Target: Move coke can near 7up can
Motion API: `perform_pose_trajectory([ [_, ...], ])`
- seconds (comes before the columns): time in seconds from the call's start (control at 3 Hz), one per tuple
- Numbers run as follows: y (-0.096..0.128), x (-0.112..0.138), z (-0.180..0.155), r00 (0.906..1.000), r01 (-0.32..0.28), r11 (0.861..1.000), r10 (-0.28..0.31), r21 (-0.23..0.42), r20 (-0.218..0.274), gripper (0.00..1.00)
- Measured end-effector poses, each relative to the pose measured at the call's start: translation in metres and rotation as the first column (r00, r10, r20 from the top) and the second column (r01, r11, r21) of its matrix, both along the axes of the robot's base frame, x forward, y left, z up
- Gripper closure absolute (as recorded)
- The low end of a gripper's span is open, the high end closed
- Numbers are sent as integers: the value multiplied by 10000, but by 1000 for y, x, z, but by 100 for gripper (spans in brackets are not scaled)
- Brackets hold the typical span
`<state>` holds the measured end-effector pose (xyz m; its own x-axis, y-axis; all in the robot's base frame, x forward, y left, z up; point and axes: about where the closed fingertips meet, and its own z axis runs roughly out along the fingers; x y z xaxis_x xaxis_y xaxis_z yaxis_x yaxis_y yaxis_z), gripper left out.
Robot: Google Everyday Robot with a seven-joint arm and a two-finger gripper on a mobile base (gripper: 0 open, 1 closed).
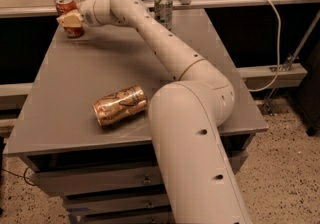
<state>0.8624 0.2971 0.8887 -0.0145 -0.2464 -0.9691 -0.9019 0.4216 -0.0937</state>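
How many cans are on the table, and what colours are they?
Red: 1, the coke can, upright at the table's far left corner, with the gripper right at it.
Green and white: 1, the 7up can, upright at the far edge.
Gold-orange: 1, the gold can, lying on its side near the front.
Total: 3 cans.

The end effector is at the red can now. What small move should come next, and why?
Probably grasp the coke can firmly and lift it a little. The end effector is right at it in the far left corner of the table, while the 7up can stands apart along the far edge.
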Motion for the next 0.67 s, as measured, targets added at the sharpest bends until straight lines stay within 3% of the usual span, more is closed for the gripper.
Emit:
perform_pose_trajectory([
  [0.33,-22,-2,3,9989,461,9987,-460,-229,64,65],
  [0.67,-68,-12,24,9915,1278,9915,-1271,-263,263,88],
])
